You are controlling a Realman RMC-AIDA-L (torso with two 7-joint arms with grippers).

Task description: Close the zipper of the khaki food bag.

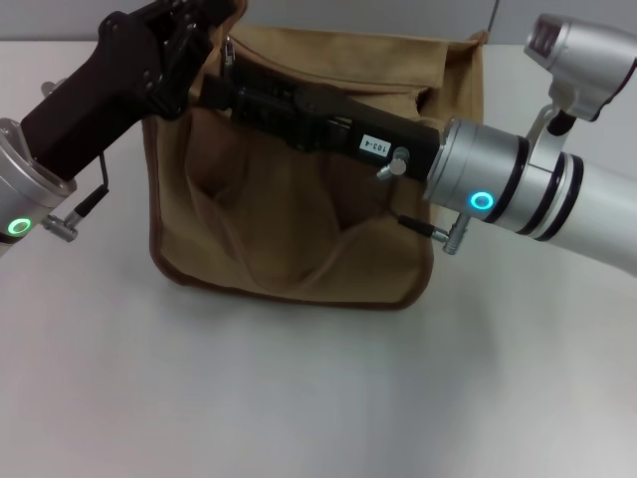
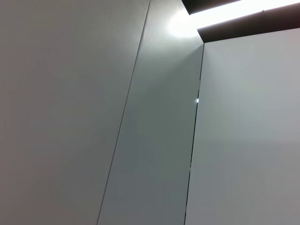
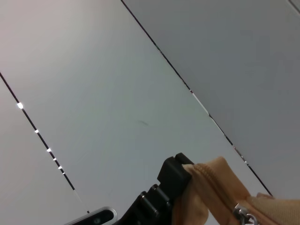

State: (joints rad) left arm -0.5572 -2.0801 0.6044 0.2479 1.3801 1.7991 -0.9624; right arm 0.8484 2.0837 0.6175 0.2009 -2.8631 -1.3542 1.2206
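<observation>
The khaki food bag (image 1: 289, 239) stands on the table in the middle of the head view, its front pocket facing me. My left gripper (image 1: 194, 60) is at the bag's top left corner and is shut on the fabric there. In the right wrist view its black finger (image 3: 171, 180) presses against the tan bag edge (image 3: 211, 187). The zipper's silver pull tab (image 3: 243, 214) shows just beside that edge. My right gripper (image 1: 231, 92) reaches across the bag's top from the right, with its tip close to the left gripper. The zip track is hidden in the head view.
The bag rests on a white table (image 1: 299, 398). The left wrist view shows only grey wall panels (image 2: 150, 140) and a ceiling light strip.
</observation>
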